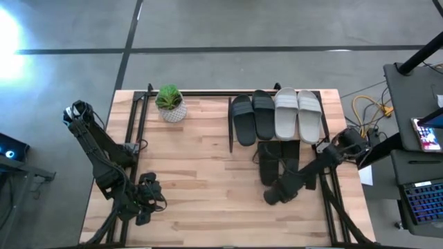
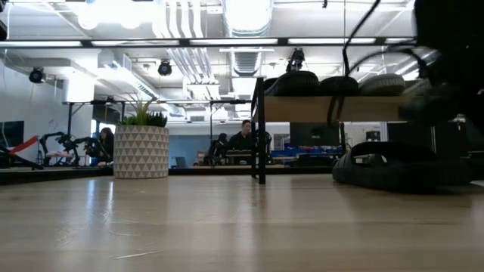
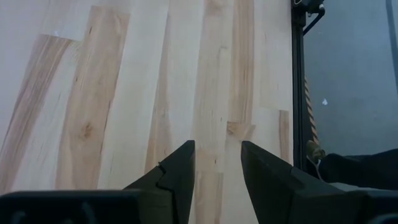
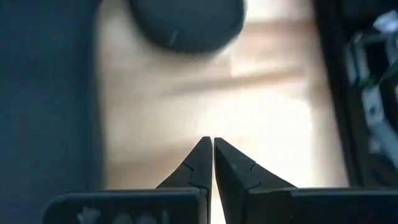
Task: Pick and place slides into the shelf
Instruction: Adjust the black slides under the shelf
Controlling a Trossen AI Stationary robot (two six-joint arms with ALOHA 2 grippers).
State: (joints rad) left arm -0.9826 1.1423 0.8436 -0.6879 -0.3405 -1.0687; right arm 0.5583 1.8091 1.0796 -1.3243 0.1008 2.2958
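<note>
A: From up high, what do you see?

B: A wooden bench (image 1: 201,180). At the far side on the right stands the shelf (image 1: 230,124). On its top lie four slides in a row: a black pair (image 1: 252,117) and a light grey pair (image 1: 298,114), side by side and touching.

A: Are there more slides?

B: Yes, two more black slides (image 1: 273,162) lie on the bench just in front of the shelf. The right arm covers part of them.

A: What does the low view show that the high one does not?

B: You can see under the shelf board (image 2: 333,108). You can see its thin black leg (image 2: 261,143) too. One black slide (image 2: 393,162) lies flat on the bench on the right. Far behind, a person sits in the room.

A: Where is the plant?

B: The little plant pot (image 1: 170,105) stands at the far edge of the bench, well apart from the shelf.

A: What is the right arm doing?

B: It reaches in from the right edge, bent low over the bench. The right gripper (image 1: 271,197) is near the heel end of the black slides on the bench. In its wrist view the two fingers (image 4: 200,163) are pressed together with nothing between them. A dark round slide end (image 4: 186,22) shows ahead of them.

A: And the left arm?

B: It waits at the near left corner. The left gripper (image 3: 216,168) points at bare wood, its fingers a little apart, holding nothing.
</note>
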